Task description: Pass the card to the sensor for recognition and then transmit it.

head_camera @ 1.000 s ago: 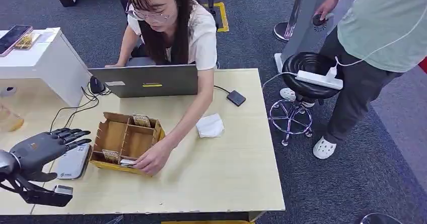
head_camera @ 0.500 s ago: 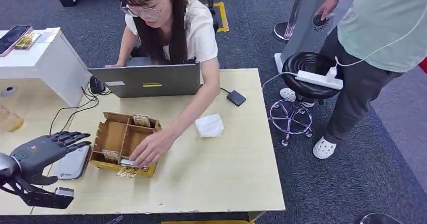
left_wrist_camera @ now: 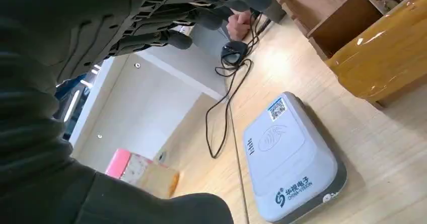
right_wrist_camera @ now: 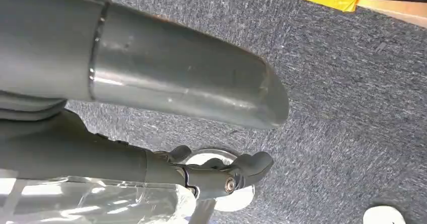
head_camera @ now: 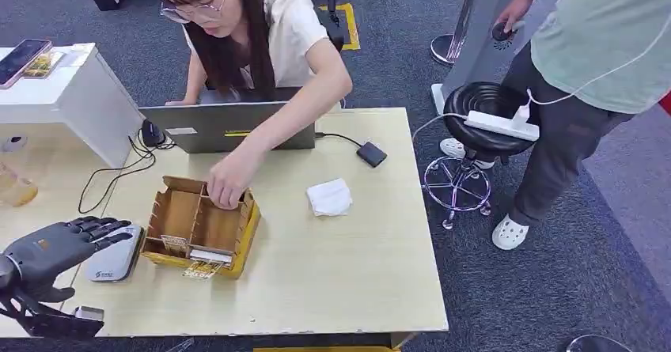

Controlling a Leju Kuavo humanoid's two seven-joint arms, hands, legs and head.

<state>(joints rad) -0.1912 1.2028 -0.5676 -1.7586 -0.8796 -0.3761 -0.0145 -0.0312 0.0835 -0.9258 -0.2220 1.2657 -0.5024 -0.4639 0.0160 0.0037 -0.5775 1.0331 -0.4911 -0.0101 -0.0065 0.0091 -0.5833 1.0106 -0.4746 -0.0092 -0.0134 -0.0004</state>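
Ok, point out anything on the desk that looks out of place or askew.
One card lies on the table against the front of the cardboard organizer, outside its compartments and at a slant. A person's hand reaches into the organizer's back section.

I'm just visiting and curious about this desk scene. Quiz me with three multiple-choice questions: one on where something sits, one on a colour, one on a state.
1. Where is the white card reader?
A) beside the cardboard box, on the left hand's side
B) on the stool
C) on the laptop

2. What colour is the stool seat?
A) red
B) black
C) white

3. The robot's left hand is:
A) holding a card
B) gripping the box
C) empty, fingers apart

Answers: 1 A, the reader lies next to the box; 2 B, the seat is glossy black; 3 C, nothing sits in its fingers.
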